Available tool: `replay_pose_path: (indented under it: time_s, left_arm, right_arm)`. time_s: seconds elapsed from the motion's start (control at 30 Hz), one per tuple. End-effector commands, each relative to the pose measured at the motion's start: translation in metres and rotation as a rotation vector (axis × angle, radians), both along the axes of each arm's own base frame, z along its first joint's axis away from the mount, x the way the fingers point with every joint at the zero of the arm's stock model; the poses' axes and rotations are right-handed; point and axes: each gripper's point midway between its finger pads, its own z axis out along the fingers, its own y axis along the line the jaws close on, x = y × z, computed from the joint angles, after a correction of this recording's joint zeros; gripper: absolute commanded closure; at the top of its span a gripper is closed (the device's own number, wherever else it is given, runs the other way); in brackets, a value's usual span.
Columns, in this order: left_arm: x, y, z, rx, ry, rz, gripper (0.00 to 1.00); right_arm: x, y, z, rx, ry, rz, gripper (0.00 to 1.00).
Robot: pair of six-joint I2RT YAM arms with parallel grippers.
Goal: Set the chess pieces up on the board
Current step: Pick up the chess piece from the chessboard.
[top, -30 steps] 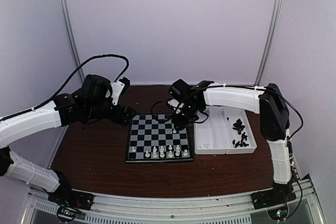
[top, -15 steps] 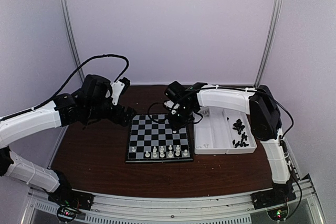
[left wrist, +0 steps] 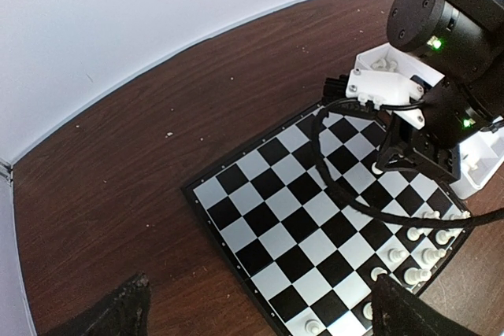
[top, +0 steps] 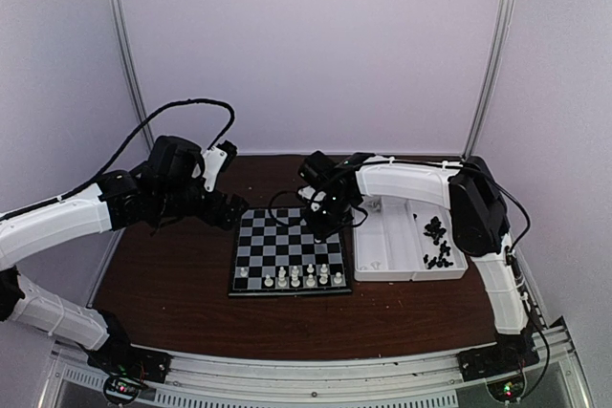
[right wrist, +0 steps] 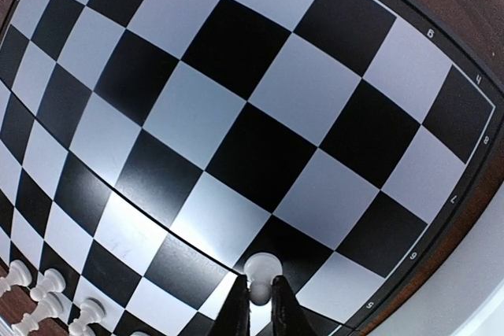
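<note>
**Desk:** What do we have in the right arm?

**Field:** We see the right gripper [right wrist: 258,293] clenched on a small white plastic pawn [right wrist: 262,264], pinched by its head. It sits over the far right part of the flat black-and-pale checked chessboard [top: 263,236], just inside the right rim. We cannot tell whether its base touches the square.

**Desk:** And the left gripper [left wrist: 260,316]?

**Field:** Its jaws are released and spread wide, grasping nothing, and it hovers off the board's far left corner.

**Desk:** Which step do we call this?

**Field:** We judge it to be the seating of the white side. Other white pieces [top: 295,279] stand in the two near rows, with gaps among them. The black pieces [top: 435,239] lie heaped in the right compartment of the white rectangular plastic tray [top: 382,275], just right of the board.

**Desk:** What does the next move call for?

**Field:** We reckon the pawn must travel nearward to a vacant second-row square. It should be set down upright and centred, then freed without toppling its neighbours.
</note>
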Motion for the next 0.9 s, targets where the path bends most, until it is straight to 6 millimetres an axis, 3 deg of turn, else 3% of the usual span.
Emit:
replay_pose_path:
  time_s: [0.0,0.43,0.87]
  left_arm:
    - [0.001,0.004,0.008,-0.011,-0.026,0.003,0.02]
    - [0.001,0.003,0.007,-0.015,-0.023,0.002,0.03]
    - [0.001,0.001,0.009,-0.026,-0.02,-0.002,0.02]
  right_arm:
    - [0.007,-0.002,0.008,-0.004,-0.019,-0.005,0.9]
    - [-0.015,-0.024,0.03,-0.005,-0.019,-0.008,0.94]
    - [-0.059,-0.04,0.023,-0.015,0.053,0.015,0.95]
